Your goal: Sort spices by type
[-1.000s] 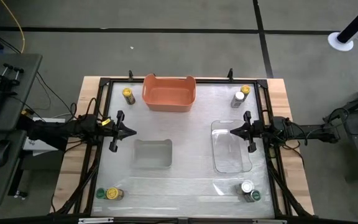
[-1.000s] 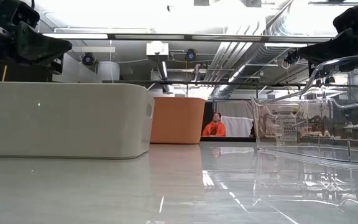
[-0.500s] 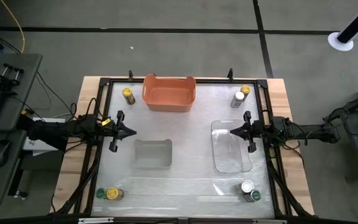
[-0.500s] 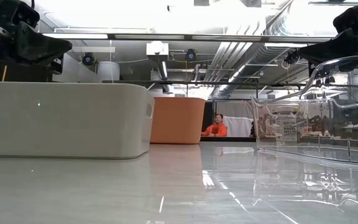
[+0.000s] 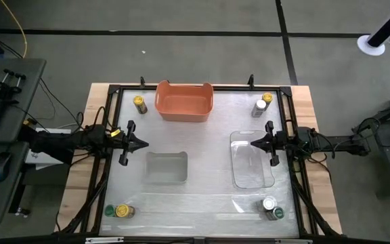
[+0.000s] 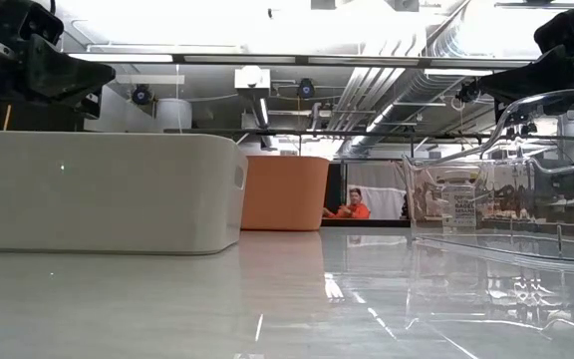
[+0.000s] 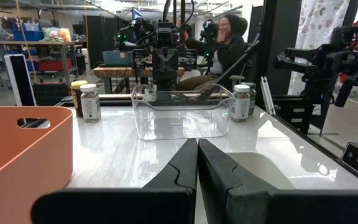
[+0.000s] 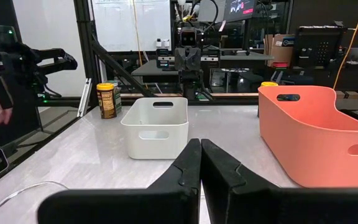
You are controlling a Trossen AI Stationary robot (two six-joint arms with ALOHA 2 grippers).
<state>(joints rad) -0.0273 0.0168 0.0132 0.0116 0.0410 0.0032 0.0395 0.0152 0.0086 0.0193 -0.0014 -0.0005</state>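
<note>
The small cylindrical spice jars (image 5: 139, 104) are set in the table's four corners, the orange plastic tub (image 5: 184, 100) at the middle of the far edge, the white rectangular tub (image 5: 166, 167) left of centre, and the clear rectangular tub (image 5: 252, 159) to its right.

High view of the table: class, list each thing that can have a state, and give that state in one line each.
Left pincer: shut, holding nothing.
Right pincer: shut, holding nothing.
Orange tub: upright, empty.
White tub: upright, empty.
Clear tub: upright, empty.
Spice jars: upright, lids on, unsorted at the table's corners.
</note>
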